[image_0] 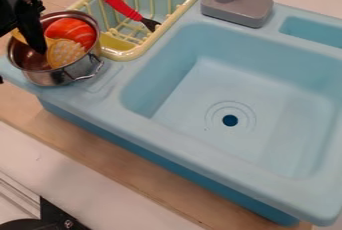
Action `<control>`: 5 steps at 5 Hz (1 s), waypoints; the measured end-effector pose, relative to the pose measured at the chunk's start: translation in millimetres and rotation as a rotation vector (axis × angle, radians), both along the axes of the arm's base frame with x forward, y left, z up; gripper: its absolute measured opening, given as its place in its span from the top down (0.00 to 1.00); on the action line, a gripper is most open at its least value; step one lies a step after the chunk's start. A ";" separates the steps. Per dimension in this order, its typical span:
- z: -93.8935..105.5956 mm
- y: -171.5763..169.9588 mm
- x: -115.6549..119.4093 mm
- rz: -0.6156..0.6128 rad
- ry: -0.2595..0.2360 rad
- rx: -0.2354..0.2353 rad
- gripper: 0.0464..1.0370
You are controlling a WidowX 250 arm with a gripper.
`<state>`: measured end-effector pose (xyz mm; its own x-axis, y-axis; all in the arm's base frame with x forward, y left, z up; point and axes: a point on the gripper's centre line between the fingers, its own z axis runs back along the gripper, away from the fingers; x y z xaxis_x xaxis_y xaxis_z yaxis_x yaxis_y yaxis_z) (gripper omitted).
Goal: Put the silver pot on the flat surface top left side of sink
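The silver pot [59, 72] is at the upper left, over the flat left end of the blue sink unit [107, 85], beside the dish rack. It holds an orange-red striped toy piece [72, 30] and a pale yellow dotted piece [65, 53]. One wire handle points toward the basin. My black gripper [29, 26] hangs in from the upper left and dips into the pot at its left part. I cannot tell whether it holds the rim, or whether the pot's full base touches the surface.
A yellow dish rack [127, 54] with a red-handled utensil [116, 0] stands right behind the pot. The grey faucet [237, 8] rises at the sink's back edge. The deep basin [267, 99] lies to the right. A black object [57, 219] is at the lower left.
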<state>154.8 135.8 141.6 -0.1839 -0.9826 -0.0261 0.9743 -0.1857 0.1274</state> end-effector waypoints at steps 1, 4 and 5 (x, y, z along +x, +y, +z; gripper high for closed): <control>14.4 -0.6 0.4 0.002 -0.005 0.021 0.04; 42.6 -44.1 28.3 -0.155 -0.055 0.076 0.04; 30.2 -67.9 50.2 -0.281 -0.035 0.073 0.04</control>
